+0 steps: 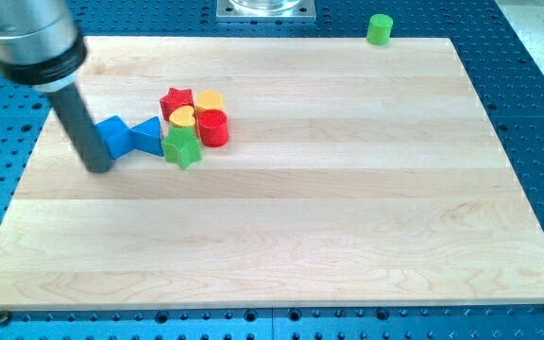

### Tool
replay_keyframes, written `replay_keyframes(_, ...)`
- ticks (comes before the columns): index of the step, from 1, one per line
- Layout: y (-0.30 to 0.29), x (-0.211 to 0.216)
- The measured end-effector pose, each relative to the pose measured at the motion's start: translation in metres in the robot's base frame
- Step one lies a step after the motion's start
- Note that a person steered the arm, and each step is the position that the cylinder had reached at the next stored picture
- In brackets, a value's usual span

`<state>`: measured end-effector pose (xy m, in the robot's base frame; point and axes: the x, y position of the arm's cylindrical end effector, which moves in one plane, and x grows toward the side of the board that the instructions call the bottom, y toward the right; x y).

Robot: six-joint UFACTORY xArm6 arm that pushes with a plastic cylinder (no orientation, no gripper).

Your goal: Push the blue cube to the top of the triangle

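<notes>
The blue cube (114, 135) lies on the wooden board (348, 208) at the view's left. The blue triangle (146, 136) lies right beside it on its right, touching it. My tip (98, 169) rests on the board just left of and slightly below the cube, touching or almost touching its left side. The dark rod rises from there to the view's top left.
A cluster sits right of the triangle: a green star (182, 147), a red star (176, 101), a yellow heart (183, 117), a yellow cylinder (210, 100) and a red cylinder (213, 127). A green cylinder (379, 28) stands on the board's far edge at the top.
</notes>
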<state>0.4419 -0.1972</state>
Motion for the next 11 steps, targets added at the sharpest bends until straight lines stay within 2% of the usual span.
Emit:
replay_keyframes(2, -0.003, -0.020)
replay_keyframes(3, -0.046, -0.024)
replay_keyframes(4, -0.012, -0.047)
replay_keyframes(6, -0.022, -0.073)
replay_keyframes(8, -0.022, -0.073)
replay_keyframes(10, 0.004, -0.073)
replay_keyframes(11, -0.009, -0.084)
